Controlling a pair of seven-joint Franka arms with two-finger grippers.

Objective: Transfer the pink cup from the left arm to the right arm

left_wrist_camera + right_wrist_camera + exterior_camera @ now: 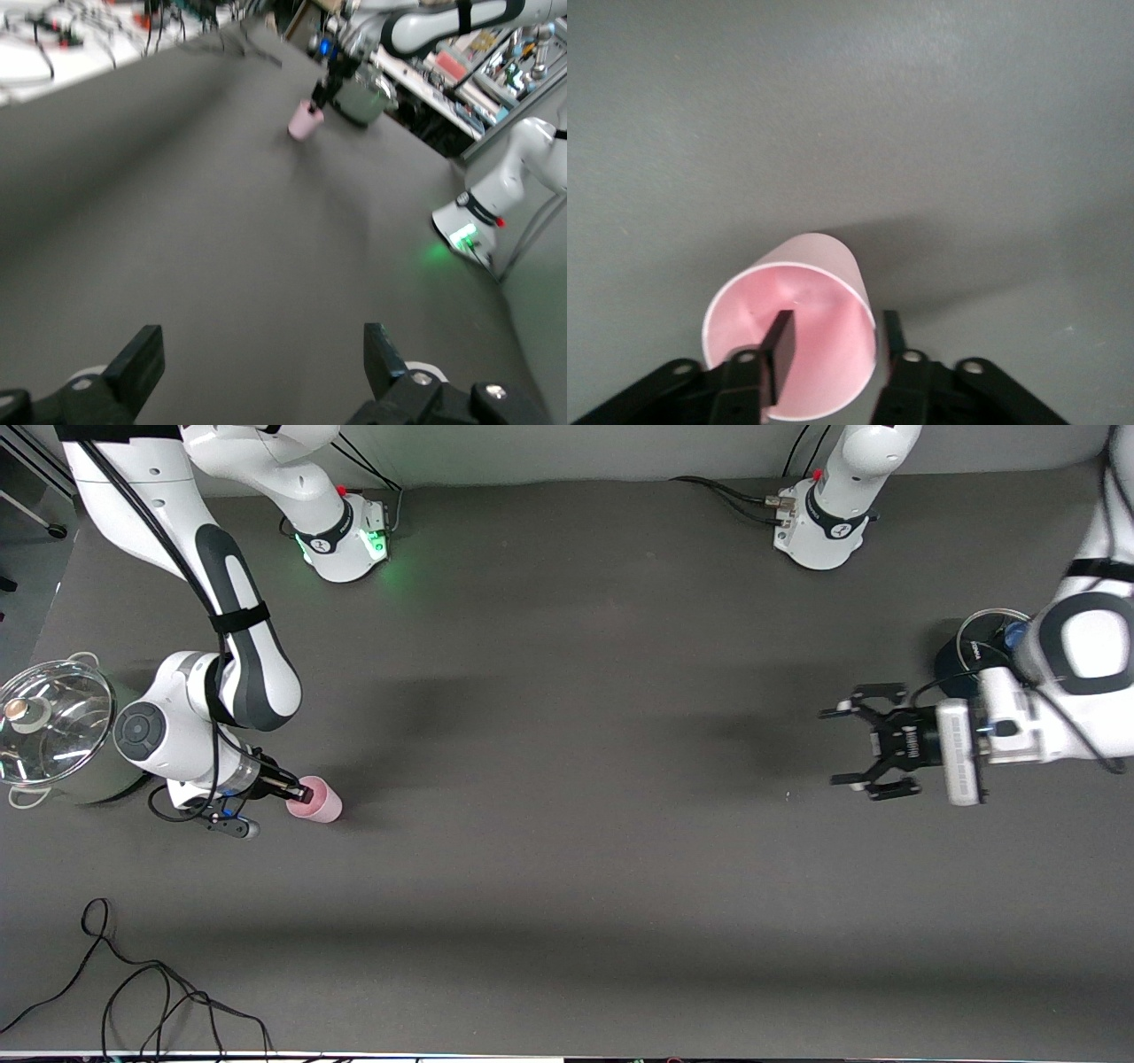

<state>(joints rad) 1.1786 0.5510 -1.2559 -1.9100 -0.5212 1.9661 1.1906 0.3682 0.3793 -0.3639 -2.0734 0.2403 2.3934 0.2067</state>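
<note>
One pink cup sits lower left of the front view, on the table near the pot. Right gripper is at its rim w/ one finger inside and one outside the wall, jaws partly apart, grip looks slack, so prob. the release step after handover. Left gripper, mid right, hangs wide open, empty, moving. Next: right gripper needs to open fully, lift clear w/o tipping the cup.

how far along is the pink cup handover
Done: the small pale-pink plastic cup is at the right gripper, one finger inside its rim, one outside. In hand: it seems to rest on the table. Left: release. The left gripper is moving, open, apart.
</note>
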